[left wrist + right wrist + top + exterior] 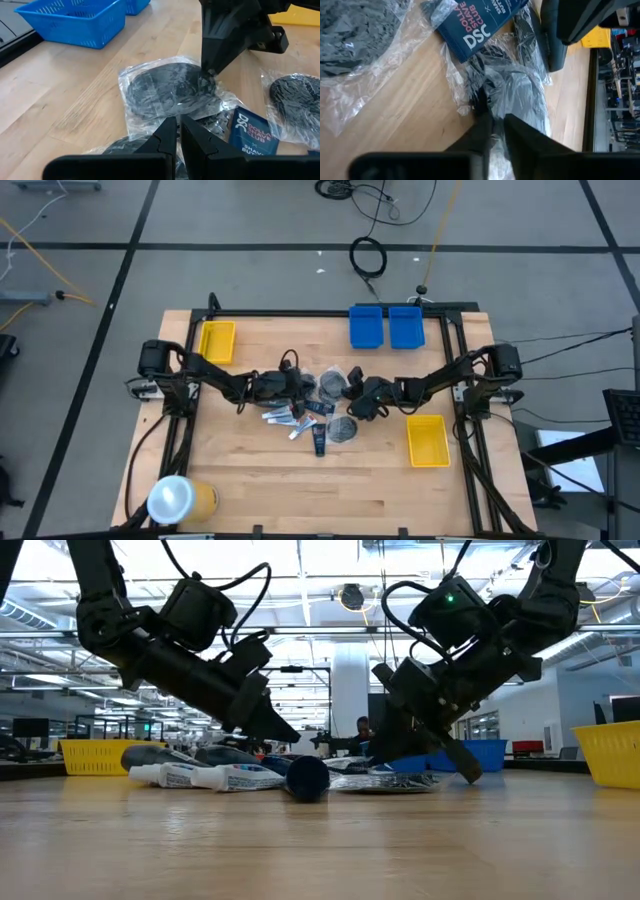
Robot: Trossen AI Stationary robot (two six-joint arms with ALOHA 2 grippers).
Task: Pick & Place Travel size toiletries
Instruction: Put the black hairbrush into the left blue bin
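We see the right hand [492, 120] nearly pressed together, pinching the bagged disc [512, 82] lying just ahead; the left hand [177, 131], pressed together, hovers opposite

place: robotics lab, open-plan industrial hall
floor: grey concrete [250, 220] with dark tape lines, loose cables [368, 255]
ceiling: exposed beams and strip lights [320, 580]
rig: wooden table [300, 480] in a black frame
far back: monitors, desks, a person [362, 728]

The right claw [492, 120] pinches a clear bag [512, 87] beside a blue tube [475, 20].
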